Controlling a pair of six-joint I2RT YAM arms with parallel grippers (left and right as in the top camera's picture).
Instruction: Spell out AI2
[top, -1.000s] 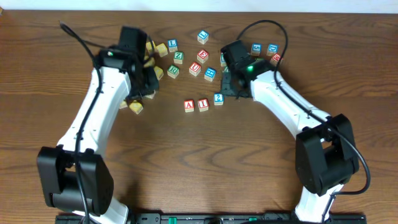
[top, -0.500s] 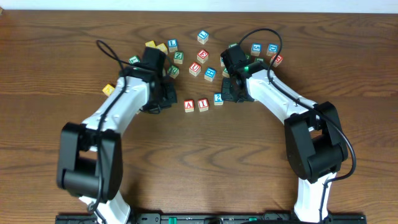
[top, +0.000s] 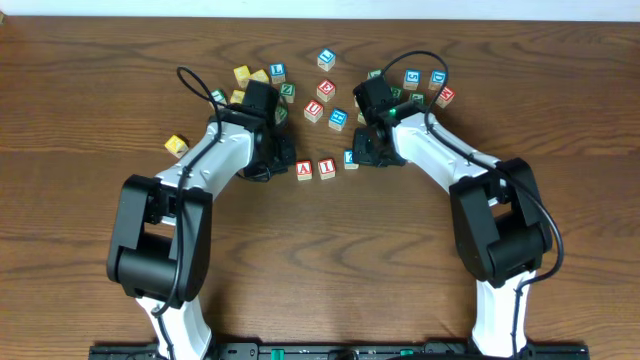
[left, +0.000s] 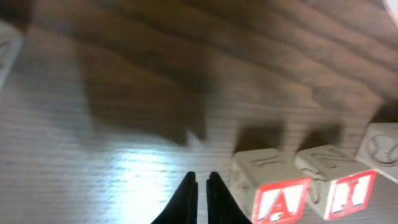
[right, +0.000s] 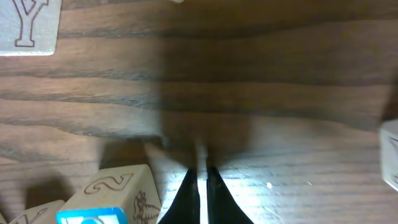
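The red "A" cube (top: 304, 170) and red "I" cube (top: 326, 168) stand side by side in a row at mid-table, with the blue "2" cube (top: 351, 158) just right of them. My left gripper (top: 283, 158) is shut and empty, its tips on the table just left of the "A" cube (left: 273, 191); the "I" cube (left: 343, 186) sits beyond it. My right gripper (top: 364, 152) is shut and empty, its tips down just right of the "2" cube (right: 115, 193).
Several other lettered cubes lie behind the row, such as a red one (top: 325, 90) and a blue one (top: 338, 118). Yellow cubes sit at the left (top: 176, 146) and back left (top: 241, 75). More cubes (top: 437, 80) cluster behind the right arm.
My left arm swung right, bringing its gripper from the cube pile to just left of the "A" cube. My right gripper came down just right of the "2" cube.
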